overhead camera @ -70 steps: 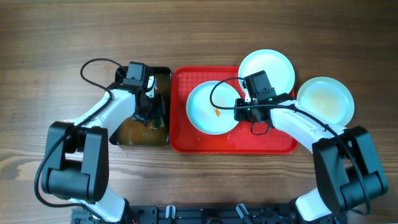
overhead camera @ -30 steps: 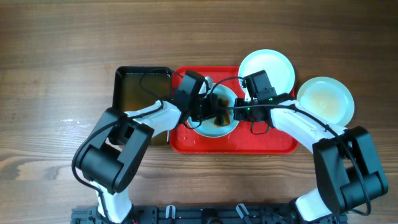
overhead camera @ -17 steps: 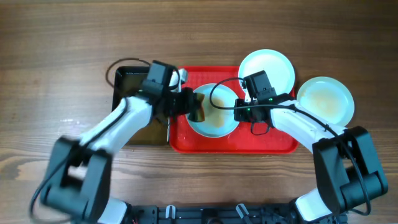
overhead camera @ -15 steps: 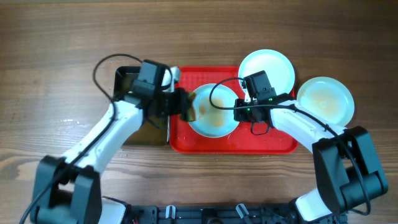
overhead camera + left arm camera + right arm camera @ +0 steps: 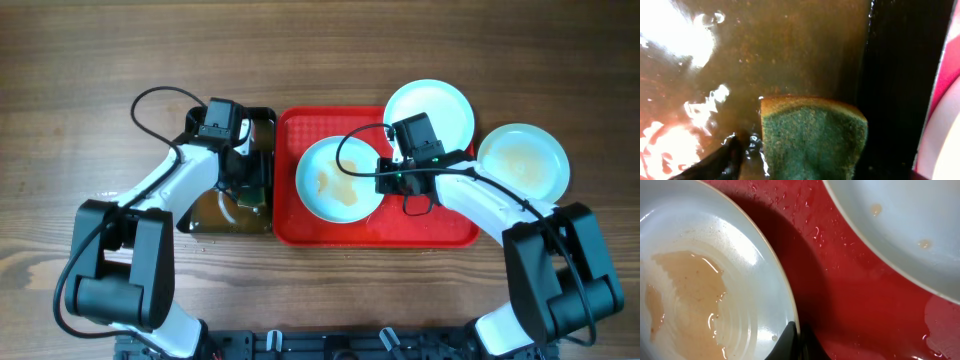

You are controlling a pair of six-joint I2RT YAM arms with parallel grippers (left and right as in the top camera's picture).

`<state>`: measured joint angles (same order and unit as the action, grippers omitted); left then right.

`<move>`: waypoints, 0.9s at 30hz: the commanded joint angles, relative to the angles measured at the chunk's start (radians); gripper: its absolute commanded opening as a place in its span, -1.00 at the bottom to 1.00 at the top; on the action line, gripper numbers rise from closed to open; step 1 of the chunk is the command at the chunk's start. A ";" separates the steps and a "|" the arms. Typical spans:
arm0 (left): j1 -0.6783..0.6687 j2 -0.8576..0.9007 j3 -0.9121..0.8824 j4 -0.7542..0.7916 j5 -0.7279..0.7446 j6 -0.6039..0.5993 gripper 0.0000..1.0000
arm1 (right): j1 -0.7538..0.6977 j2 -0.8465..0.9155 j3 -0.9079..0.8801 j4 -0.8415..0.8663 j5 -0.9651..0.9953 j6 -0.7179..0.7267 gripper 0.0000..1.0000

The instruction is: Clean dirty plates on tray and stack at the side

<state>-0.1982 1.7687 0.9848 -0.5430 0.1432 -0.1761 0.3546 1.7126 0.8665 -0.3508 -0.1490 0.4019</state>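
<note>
A pale blue plate [image 5: 340,178] with a thin brownish wet smear lies in the middle of the red tray [image 5: 430,228]. My right gripper [image 5: 384,182] is shut on its right rim; the right wrist view shows the fingertips [image 5: 790,339] pinching the plate's [image 5: 700,295] edge. A second plate [image 5: 430,110] overlaps the tray's far right corner. A third plate [image 5: 523,160], yellowish in the middle, rests on the table to the right. My left gripper [image 5: 245,185] is down in the black tub [image 5: 190,222], open around the green sponge [image 5: 812,140], with a gap beside one finger [image 5: 720,160].
The tub [image 5: 900,75] holds brown water and stands against the tray's left side. Water drops dot the tray's red floor [image 5: 855,280]. The second plate [image 5: 905,225] lies close to the right of the held one. Bare wooden table [image 5: 80,70] surrounds everything.
My left arm has swung from the middle plate back left into the tub with the sponge, and its jaws have parted. The plate's sauce is now a wet smear. The right arm held still.
</note>
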 commanded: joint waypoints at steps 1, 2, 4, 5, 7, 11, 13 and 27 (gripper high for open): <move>-0.006 0.056 -0.016 0.009 0.016 0.012 0.44 | 0.003 0.006 -0.003 -0.002 -0.012 -0.009 -0.91; -0.006 0.058 -0.017 0.021 0.016 0.012 0.33 | 0.002 0.006 -0.003 -0.002 -0.026 -0.009 -0.91; -0.007 0.058 -0.017 0.045 0.018 0.012 -0.25 | 0.003 0.006 -0.003 -0.002 -0.035 -0.009 -0.91; -0.007 0.058 -0.017 0.054 0.026 0.012 -0.55 | 0.003 0.006 -0.003 -0.003 -0.037 -0.008 -0.91; -0.007 0.058 -0.017 0.063 0.027 0.012 -0.92 | 0.003 0.006 -0.003 -0.006 -0.037 -0.009 -0.91; 0.017 0.048 0.037 0.036 0.027 0.011 -0.92 | 0.002 0.006 -0.003 0.000 -0.036 -0.009 -0.91; 0.024 0.045 0.056 -0.018 0.032 0.007 -0.07 | 0.002 0.006 -0.003 0.016 -0.032 -0.008 -0.91; -0.024 0.049 0.047 -0.193 0.156 0.005 -0.92 | 0.024 -0.354 0.003 0.072 0.336 -0.335 -0.91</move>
<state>-0.2039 1.8019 1.0389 -0.7517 0.2756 -0.1757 0.3588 1.4532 0.8639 -0.2752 0.0223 0.1940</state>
